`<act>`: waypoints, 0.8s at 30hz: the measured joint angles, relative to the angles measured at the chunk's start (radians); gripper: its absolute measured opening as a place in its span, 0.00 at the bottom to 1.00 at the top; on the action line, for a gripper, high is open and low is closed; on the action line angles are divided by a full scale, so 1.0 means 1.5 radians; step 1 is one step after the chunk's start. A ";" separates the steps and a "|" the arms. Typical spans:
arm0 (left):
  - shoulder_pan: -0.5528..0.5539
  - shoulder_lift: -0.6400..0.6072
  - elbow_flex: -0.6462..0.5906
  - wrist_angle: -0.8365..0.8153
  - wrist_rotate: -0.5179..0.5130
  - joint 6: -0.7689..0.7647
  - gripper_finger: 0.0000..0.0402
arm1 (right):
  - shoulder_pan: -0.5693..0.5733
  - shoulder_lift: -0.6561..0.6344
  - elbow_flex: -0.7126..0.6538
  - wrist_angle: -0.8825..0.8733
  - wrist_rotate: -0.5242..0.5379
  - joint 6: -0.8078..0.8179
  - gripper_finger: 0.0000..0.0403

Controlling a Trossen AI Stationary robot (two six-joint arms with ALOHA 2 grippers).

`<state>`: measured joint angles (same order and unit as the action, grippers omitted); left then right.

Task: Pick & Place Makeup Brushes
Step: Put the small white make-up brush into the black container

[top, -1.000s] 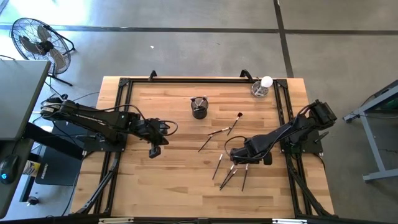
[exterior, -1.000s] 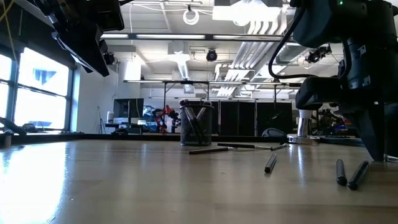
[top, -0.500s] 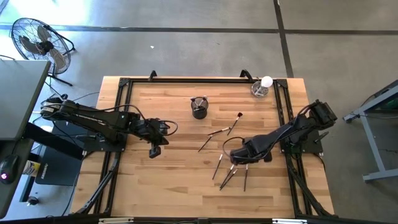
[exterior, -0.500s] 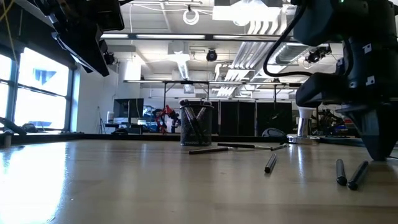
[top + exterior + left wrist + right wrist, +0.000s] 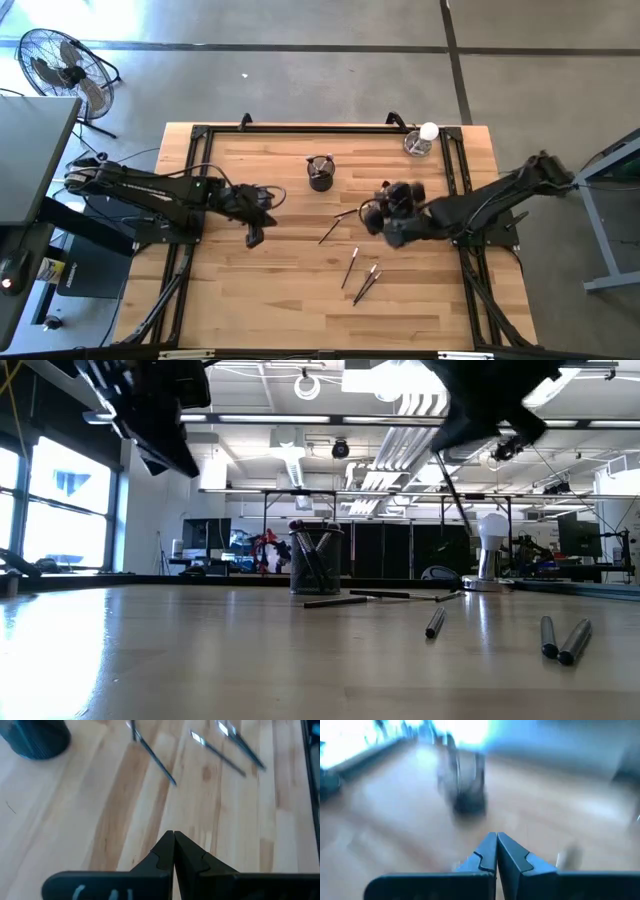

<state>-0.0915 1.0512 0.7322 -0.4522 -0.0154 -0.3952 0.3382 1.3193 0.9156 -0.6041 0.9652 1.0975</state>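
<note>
Several makeup brushes (image 5: 350, 268) lie flat on the wooden table, some near the middle (image 5: 332, 230) and a pair farther front (image 5: 366, 284). A black cup (image 5: 320, 173) with brushes standing in it sits toward the far edge. My right gripper (image 5: 375, 215) hovers high to the right of the cup, shut on a thin dark brush (image 5: 452, 495). My left gripper (image 5: 252, 238) is shut with nothing in it and hangs above the left half of the table, seen also in its wrist view (image 5: 174, 834). My right gripper holds the thin dark brush by its upper end (image 5: 438, 455). The stick hangs slanting below the fingers, lifted clear of the table. The wrist view is blurred and does not show the pinch itself.
A clear glass with a white ball (image 5: 420, 140) stands at the far right corner. Black frame rails (image 5: 195, 200) run along the table's left, right and far sides. Bare wood lies between the left gripper and the front edge.
My right gripper has risen from the brushes at the near right and swung toward the far edge and the cup, rolling about as it went. One brush that lay under it is gone from the table and now hangs below its fingers.
</note>
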 joint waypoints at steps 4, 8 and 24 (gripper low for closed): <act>0.038 0.000 0.000 0.041 -0.001 -0.011 0.00 | -0.060 -0.051 -0.001 0.174 0.070 -0.324 0.00; 0.079 0.000 0.000 0.072 -0.002 -0.041 0.00 | -0.180 -0.064 -0.011 0.405 -0.035 -0.637 0.00; 0.131 0.000 0.000 0.121 -0.039 -0.064 0.00 | -0.509 0.150 -0.063 0.915 -0.713 -0.803 0.00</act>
<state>0.1047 1.0512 0.7322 -0.2701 -0.0744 -0.4910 -0.4259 1.5450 0.8211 0.7681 -0.1041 -0.1070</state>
